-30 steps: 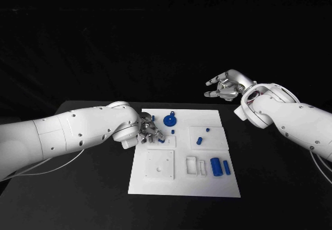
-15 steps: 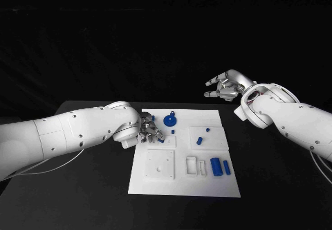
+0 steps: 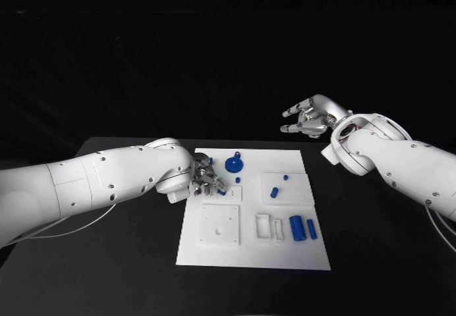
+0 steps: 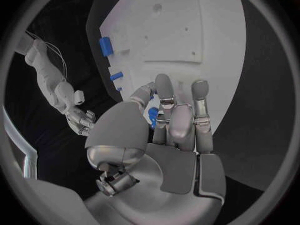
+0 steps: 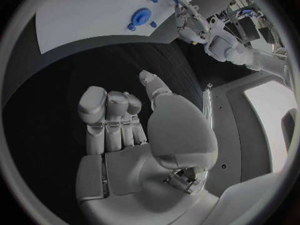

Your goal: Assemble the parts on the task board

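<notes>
The white task board (image 3: 285,253) lies in the middle of the black table. My left hand (image 3: 203,180) hovers low over the board's left side and pinches a small blue part (image 3: 221,191) at its fingertips; in the left wrist view that blue part (image 4: 153,116) sits between the thumb and fingers. My right hand (image 3: 309,118) is raised beyond the board's far right corner, fingers apart, holding nothing. On the board lie a blue disc with a stem (image 3: 234,164), a small blue peg (image 3: 238,180), a peg on a raised block (image 3: 273,193) and two blue cylinders (image 3: 297,228).
A white square block (image 3: 221,226) and a white slotted block (image 3: 268,227) stand on the board's near half. In the right wrist view the board (image 5: 87,10) and the blue disc (image 5: 140,16) lie far beyond the spread fingers (image 5: 106,120). Black table surrounds the board.
</notes>
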Robot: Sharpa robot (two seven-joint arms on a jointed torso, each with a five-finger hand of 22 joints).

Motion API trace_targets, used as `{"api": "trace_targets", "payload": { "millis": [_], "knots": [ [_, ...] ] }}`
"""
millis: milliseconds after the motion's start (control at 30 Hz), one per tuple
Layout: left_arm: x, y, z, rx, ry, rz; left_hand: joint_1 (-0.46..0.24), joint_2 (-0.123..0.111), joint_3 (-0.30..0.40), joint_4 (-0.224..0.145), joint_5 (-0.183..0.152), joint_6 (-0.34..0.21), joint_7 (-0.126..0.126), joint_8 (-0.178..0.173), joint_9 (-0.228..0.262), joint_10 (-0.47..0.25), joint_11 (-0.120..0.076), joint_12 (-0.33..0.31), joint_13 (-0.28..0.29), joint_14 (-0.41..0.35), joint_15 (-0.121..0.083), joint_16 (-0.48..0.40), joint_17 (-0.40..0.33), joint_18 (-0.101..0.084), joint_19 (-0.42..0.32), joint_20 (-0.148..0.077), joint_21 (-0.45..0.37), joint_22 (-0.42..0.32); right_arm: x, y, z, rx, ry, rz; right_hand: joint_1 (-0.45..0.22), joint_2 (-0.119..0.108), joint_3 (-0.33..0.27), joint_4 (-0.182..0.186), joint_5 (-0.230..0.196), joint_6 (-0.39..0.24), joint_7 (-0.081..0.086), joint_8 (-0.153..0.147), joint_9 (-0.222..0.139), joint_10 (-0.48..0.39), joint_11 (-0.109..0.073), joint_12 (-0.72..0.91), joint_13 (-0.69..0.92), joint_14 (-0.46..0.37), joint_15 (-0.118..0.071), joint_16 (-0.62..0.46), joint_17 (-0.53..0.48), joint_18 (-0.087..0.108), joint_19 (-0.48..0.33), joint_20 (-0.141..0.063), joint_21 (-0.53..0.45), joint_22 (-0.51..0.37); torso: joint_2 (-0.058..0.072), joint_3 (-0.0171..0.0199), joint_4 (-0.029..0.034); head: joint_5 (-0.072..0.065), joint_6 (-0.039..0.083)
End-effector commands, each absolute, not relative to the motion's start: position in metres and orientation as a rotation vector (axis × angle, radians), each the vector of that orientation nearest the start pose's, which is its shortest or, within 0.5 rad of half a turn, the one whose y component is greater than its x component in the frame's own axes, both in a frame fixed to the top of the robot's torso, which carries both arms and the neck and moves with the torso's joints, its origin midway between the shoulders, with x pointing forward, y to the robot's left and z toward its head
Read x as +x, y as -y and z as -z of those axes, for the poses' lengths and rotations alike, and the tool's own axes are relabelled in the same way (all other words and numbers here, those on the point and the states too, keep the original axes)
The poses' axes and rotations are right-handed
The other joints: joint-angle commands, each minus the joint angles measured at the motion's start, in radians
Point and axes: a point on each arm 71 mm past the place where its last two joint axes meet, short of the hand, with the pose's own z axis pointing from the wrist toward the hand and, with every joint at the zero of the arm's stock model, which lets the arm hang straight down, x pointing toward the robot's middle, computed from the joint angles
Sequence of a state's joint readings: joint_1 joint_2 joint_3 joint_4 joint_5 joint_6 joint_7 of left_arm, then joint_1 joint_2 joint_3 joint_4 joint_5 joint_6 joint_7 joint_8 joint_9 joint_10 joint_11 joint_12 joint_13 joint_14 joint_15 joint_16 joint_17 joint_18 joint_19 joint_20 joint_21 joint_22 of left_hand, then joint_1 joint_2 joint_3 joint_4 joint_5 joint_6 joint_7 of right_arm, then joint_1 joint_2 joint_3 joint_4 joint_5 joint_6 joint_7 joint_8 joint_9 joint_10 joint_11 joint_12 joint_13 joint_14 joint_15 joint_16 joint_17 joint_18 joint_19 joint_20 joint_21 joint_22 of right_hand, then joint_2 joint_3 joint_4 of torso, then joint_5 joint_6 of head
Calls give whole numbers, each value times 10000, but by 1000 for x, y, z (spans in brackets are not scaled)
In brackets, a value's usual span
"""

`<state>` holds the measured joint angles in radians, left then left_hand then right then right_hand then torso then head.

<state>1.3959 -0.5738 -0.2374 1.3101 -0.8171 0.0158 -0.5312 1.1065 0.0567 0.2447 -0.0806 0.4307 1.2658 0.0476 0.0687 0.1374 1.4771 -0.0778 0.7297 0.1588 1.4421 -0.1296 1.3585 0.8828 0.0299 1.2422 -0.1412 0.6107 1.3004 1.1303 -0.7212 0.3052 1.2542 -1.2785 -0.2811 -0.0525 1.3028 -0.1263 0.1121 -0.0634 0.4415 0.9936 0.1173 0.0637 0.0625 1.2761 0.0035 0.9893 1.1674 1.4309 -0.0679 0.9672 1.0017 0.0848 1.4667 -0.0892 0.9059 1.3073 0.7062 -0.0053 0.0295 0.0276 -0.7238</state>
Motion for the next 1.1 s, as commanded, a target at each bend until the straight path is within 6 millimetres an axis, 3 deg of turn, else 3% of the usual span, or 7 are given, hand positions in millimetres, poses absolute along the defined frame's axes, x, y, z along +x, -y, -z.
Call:
{"api": "trace_targets", "payload": {
  "millis": [33,800,1000,1100],
  "knots": [
    [517,-147,212,-2795,-23467,4247,42,71,85,-67,23,1582,-1131,43,9176,387,-182,51,-9,-3,-101,54,14,36,84,-9,-35,9,557,236,121,2323,-15006,-7377,-26,10,-12,-11,56,45,-7,-12,13,-39,-9,-53,-14,-39,-7,-34,-1,131,427,22,-50,1084,-1,0,-4,5,1],
    [517,-148,215,-2699,-23515,4172,-21,39,109,-104,218,1653,-1158,83,9340,386,-191,156,34,22,-88,169,191,19,202,7,-281,246,558,236,122,2324,-15048,-7373,-50,6,106,-45,57,52,-5,-14,12,-37,-11,-41,-6,-44,-9,-47,-8,129,430,20,-42,1085,-3,-3,-1,21,-50],
    [516,-148,215,-2662,-23577,4149,-19,1,53,-146,224,1620,-1198,166,10172,383,-218,278,361,22,-95,211,292,39,205,27,-286,256,558,236,124,2342,-15079,-7344,-75,-9,138,-65,99,45,-4,-13,12,-35,-11,-42,-9,-45,-9,-59,-17,128,429,20,-52,1085,1,-3,2,-16,-63],
    [516,-148,215,-2660,-23584,4146,-19,-23,47,-156,245,1636,-1202,152,10301,376,-221,297,438,22,-100,217,311,37,202,24,-277,259,558,236,124,2353,-15096,-7330,-81,-10,140,-64,126,44,-4,-13,12,-38,-11,-46,-11,-47,-9,-72,-28,132,427,19,-74,1079,-2,-3,-1,-16,-64]
  ]
}}
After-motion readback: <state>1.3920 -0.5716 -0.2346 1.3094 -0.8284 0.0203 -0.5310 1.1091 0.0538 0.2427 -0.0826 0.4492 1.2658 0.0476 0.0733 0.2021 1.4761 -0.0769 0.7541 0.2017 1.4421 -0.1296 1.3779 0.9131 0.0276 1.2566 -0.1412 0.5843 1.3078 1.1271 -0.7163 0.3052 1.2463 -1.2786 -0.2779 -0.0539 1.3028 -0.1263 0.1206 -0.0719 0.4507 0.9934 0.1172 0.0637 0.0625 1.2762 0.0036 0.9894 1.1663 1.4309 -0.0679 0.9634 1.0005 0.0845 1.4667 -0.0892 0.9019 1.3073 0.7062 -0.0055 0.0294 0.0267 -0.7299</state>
